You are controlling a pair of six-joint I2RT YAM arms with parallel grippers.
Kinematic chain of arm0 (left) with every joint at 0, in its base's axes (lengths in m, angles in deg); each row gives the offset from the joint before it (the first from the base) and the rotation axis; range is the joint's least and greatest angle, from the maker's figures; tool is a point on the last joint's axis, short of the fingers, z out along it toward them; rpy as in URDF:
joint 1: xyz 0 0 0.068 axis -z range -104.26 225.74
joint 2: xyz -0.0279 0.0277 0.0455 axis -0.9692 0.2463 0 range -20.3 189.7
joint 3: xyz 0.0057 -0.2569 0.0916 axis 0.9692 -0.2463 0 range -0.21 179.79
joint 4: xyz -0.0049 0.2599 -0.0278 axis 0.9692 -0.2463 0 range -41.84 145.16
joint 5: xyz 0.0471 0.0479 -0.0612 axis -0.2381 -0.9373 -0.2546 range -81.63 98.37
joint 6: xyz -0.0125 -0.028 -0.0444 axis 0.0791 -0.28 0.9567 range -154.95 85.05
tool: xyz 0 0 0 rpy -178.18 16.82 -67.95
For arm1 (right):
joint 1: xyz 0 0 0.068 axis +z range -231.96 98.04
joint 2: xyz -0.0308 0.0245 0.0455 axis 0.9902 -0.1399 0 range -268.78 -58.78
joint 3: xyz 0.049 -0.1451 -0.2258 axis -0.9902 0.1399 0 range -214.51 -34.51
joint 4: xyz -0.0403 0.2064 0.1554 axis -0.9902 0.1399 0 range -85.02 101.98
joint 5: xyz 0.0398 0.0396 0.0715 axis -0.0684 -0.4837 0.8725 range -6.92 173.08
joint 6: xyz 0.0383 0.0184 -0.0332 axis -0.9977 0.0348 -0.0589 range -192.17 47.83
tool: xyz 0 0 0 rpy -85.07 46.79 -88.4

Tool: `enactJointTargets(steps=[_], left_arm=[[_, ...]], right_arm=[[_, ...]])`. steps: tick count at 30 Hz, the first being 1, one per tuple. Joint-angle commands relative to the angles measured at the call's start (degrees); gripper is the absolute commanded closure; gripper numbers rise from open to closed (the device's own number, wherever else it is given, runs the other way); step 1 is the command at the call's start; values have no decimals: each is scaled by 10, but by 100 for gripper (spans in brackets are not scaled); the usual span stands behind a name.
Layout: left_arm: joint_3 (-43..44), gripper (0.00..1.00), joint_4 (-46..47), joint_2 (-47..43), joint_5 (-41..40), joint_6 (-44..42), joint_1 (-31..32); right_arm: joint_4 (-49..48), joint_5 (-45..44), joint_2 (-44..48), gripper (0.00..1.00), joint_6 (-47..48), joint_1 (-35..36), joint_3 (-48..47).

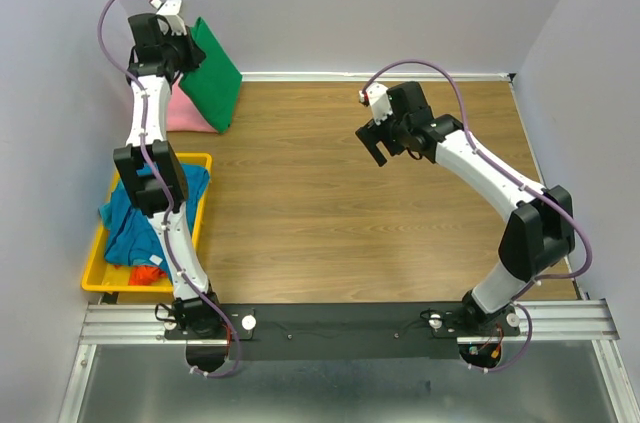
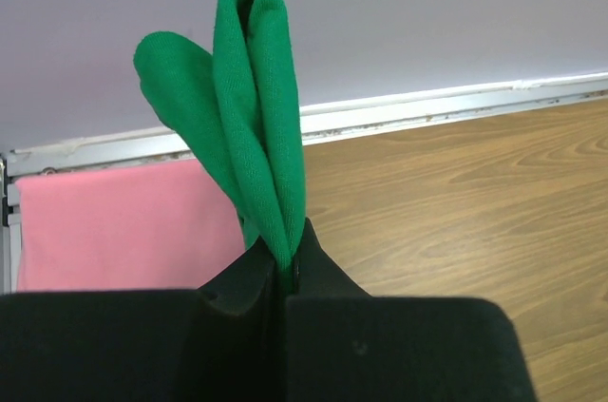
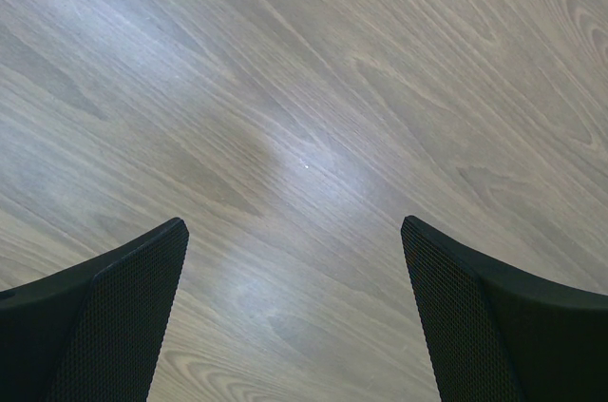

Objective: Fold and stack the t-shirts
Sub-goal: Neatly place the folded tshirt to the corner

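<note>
At the table's far left corner my left gripper point(image 1: 187, 46) is raised and shut on a fold of the bright green t-shirt point(image 1: 216, 75). The folded shirt hangs from it, with its lower edge over the pink t-shirt point(image 1: 186, 113) that lies flat by the wall. In the left wrist view the green cloth point(image 2: 255, 117) rises doubled from my closed left gripper point(image 2: 285, 261), with the pink shirt point(image 2: 123, 226) behind at left. A teal-blue t-shirt point(image 1: 150, 205) lies crumpled in the bin, and an orange-red one point(image 1: 148, 273) peeks out beneath it. My right gripper point(image 1: 378, 148) hovers open and empty over bare wood point(image 3: 294, 231).
The yellow plastic bin point(image 1: 95, 278) sits at the table's left edge beside the left arm. Grey walls close in on the left, back and right. A white strip point(image 2: 456, 103) runs along the back wall's foot. The metal mounting rail point(image 1: 340, 321) spans the near edge.
</note>
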State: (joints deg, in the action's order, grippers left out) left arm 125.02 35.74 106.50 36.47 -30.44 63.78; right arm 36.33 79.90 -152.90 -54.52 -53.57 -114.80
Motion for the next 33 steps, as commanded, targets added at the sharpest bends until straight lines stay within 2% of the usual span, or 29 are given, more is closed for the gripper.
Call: enactJointTargets(steps=[1,20,22,23,24,25,29,30,31,33], left_arm=[[19,100,-1,33,19,-20,-13],[51,98,-11,87,-67,-58,-57],[59,82,-17,92,-88,-64,-57],[63,62,-25,98,-107,-67,-57],[70,55,-29,100,-115,-70,-58],[72,35,-32,100,-121,-78,-60],[91,31,-29,84,-151,-106,-69],[104,28,-29,79,-155,-113,-69],[110,18,-33,72,-161,-134,-69],[119,16,-33,59,-166,-156,-70]], right_arm=[[14,-5,-17,0,1,-3,-18],[25,3,-31,0,-2,-3,-31],[25,4,-31,0,-1,-3,-31],[26,4,-30,0,-2,-3,-31],[26,4,-30,0,-1,-3,-31],[26,3,-29,0,0,-3,-30],[27,-4,-22,0,3,-3,-28],[27,-4,-21,0,3,-3,-27],[27,-5,-19,0,5,-3,-25],[28,-9,-16,0,5,-3,-22]])
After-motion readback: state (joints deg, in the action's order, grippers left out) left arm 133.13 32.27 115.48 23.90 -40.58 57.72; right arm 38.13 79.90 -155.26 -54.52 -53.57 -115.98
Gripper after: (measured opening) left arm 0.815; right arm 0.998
